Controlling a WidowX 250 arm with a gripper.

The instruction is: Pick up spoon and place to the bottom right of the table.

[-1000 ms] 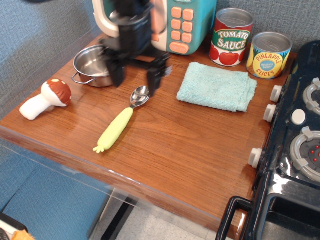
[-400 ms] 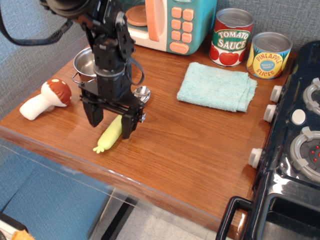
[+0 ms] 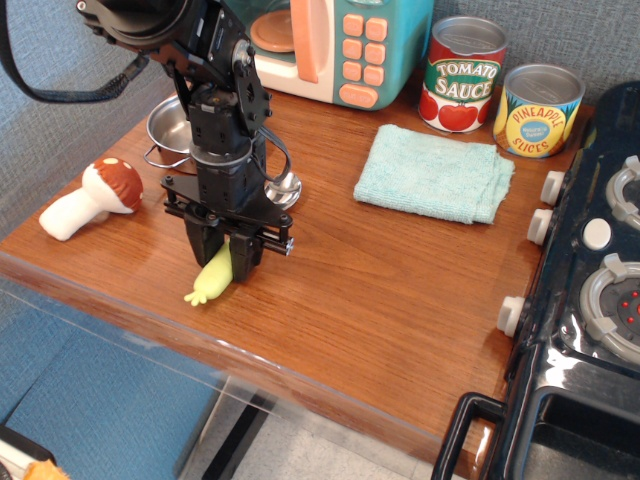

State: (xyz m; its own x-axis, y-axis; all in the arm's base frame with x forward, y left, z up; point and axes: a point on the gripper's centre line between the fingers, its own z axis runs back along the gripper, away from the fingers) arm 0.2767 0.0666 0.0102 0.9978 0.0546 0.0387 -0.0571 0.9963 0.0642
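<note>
The spoon (image 3: 210, 280) lies on the brown wooden table (image 3: 380, 290) at front left. Its yellow-green handle end sticks out below my gripper, and its silver bowl (image 3: 283, 187) shows behind the gripper. My gripper (image 3: 225, 262) is down over the middle of the handle, with its black fingers closed in on both sides of it. The spoon still rests on the table top. The arm hides the middle of the handle.
A brown-capped white mushroom (image 3: 88, 198) lies at the left edge. A small steel pot (image 3: 170, 128) stands behind the arm. A teal cloth (image 3: 433, 174), two cans (image 3: 462, 72), a toy microwave (image 3: 350, 45) and a black stove (image 3: 590, 300) fill the back and right.
My gripper came forward from the pot area to over the spoon handle, lowered onto it, and its fingers closed from wide apart onto the handle.
</note>
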